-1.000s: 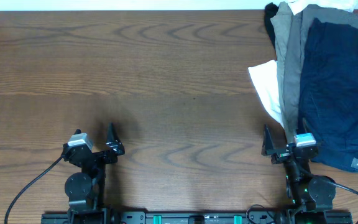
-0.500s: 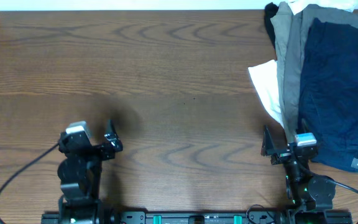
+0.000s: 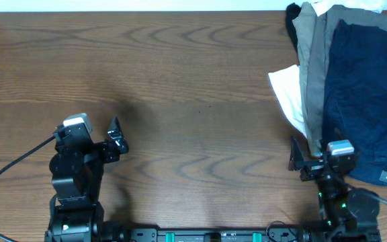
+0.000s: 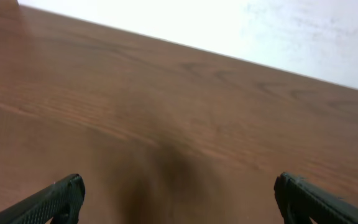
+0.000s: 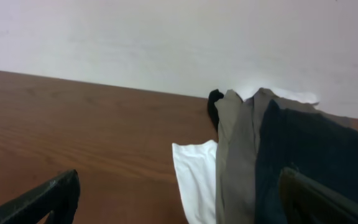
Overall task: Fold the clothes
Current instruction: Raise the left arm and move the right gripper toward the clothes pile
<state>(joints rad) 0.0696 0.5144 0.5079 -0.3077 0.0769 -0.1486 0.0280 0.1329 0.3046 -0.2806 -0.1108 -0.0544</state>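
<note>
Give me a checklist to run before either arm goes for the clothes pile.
1. Left gripper open, holding nothing: ok.
2. Right gripper open, holding nothing: ok.
3. Navy garment lies topmost, with the grey garment and white garment poking out at its left: ok.
4. Bare table left of the pile for spreading a garment: ok.
5. Whole pile inside the overhead view: not ok, it runs off the right and top edges.
6. Which edge of the navy garment is hem or collar: cannot tell; only a pale tag shows near its front corner.
</note>
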